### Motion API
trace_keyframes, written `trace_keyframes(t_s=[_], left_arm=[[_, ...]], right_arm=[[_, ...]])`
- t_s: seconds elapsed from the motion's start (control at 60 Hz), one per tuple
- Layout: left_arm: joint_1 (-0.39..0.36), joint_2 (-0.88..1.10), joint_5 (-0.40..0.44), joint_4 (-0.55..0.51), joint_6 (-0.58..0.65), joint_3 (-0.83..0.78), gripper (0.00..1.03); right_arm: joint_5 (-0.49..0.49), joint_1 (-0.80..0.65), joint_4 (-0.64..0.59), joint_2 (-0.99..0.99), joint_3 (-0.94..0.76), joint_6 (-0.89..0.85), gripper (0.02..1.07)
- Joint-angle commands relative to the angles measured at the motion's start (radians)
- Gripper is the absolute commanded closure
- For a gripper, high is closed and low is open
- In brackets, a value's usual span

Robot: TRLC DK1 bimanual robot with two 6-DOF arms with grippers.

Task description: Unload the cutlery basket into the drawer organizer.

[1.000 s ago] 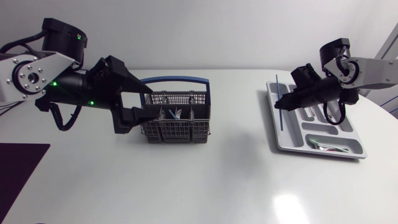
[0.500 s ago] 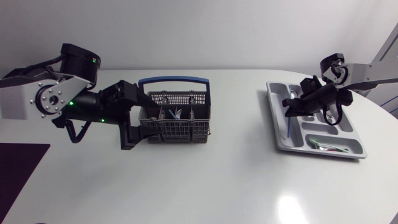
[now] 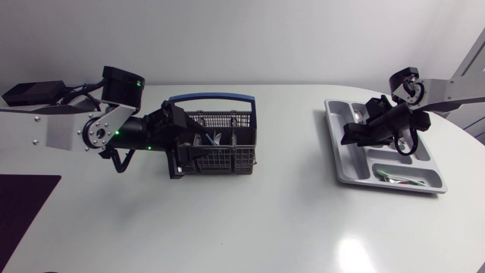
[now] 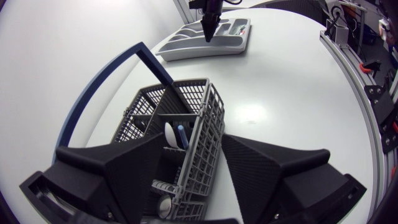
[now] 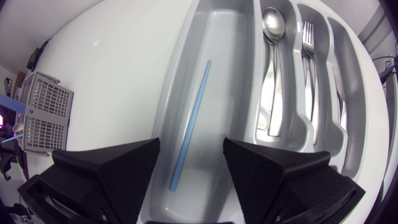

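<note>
LEFT CLAW ASTRIDE THE BASKET: The left claw (image 4: 193, 144) stands wide open across the near wall of the grey mesh basket (image 3: 220, 155), one finger over the inside and the other outside. It has hold of nothing, and whether either finger touches the mesh cannot be made out. The broad fingers hide much of the basket's load. In the left wrist view only a pale, round-ended piece and a blue stick beside it show clearly, and a second rounded piece nearer the claw is partly covered. From overhead the cutlery in the basket is too small to sort. The basket's blue handle (image 3: 212, 97) is raised.

Well apart, toward the bench's right end, the right claw (image 5: 193, 149) hangs open and empty over the long compartment of the grey organizer (image 5: 221, 81). It is above a blue straw (image 5: 191, 121) that lies lengthwise on the compartment floor. A spoon (image 5: 273, 22) lies in the next compartment and a fork (image 5: 309, 34) in the one beside it. What lies in the outermost compartment is hard to make out. In the head view the claw and the right arm (image 3: 455, 85) cover the organizer's middle, and something pale and greenish in its short crosswise compartment cannot be identified.

The bench (image 3: 273, 220) is white and glossy, with a patch of glare near its front edge. A dark mat (image 3: 23, 201) at its front left is cut off by the frame. The left arm (image 3: 61, 129) comes in from the left edge.
</note>
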Motion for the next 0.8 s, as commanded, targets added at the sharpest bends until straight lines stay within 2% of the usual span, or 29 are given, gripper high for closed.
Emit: trace_keyframes(t_s=[0.0,0.05,0.1,0.25,0.283,0.533,0.667,0.783], left_arm=[[-0.003,0.031,0.002,0.022,-0.024,0.005,0.6],[-0.002,0.044,0.002,0.028,-0.027,0.011,0.68],[-0.002,0.056,0.002,0.03,-0.029,0.019,0.7],[-0.006,0.087,0.002,0.048,-0.05,0.037,0.7],[-0.006,0.094,0.004,0.048,-0.053,0.047,0.74],[-0.006,0.108,0.004,0.048,-0.076,0.079,0.79],[-0.013,0.113,0.004,0.047,-0.081,0.085,0.99],[-0.016,0.108,0.004,0.033,-0.091,0.1,1.0]], right_arm=[[0.006,0.025,0.007,-0.043,-0.041,0.025,0.2],[0.008,0.037,0.007,-0.052,-0.048,0.025,0.2],[0.008,0.051,0.01,-0.063,-0.058,0.025,0.2],[0.029,0.092,0.035,-0.093,-0.094,0.025,0.2],[0.031,0.1,0.038,-0.104,-0.102,0.025,0.18],[0.034,0.142,0.044,-0.155,-0.137,0.025,0.17],[0.04,0.158,0.055,-0.167,-0.153,0.025,0.17],[0.048,0.174,0.062,-0.182,-0.163,0.025,0.17]])
